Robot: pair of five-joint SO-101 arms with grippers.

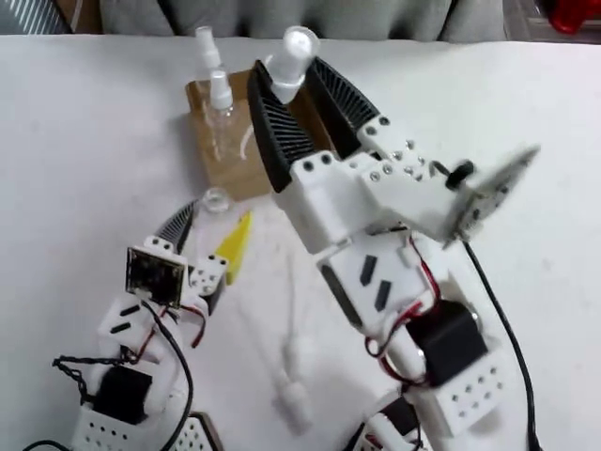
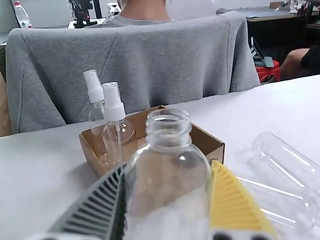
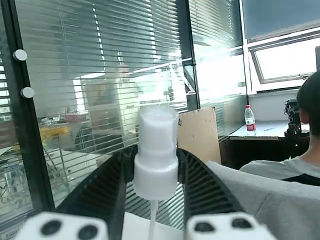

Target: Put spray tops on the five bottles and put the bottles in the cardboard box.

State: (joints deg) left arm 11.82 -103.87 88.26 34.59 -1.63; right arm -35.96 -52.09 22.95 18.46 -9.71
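Note:
A clear bottle with an open neck stands upright between the grey and yellow fingers of my left gripper, which is shut on it. From above, this bottle sits just in front of the cardboard box. My right gripper is raised above the box, its black fingers shut on a white spray top. The spray top has its thin tube hanging down. Two capped bottles stand in the box.
Two more clear uncapped bottles lie on the white table beside my left gripper. Two spray tops lie between the two arms. A person in a grey top sits behind the far table edge.

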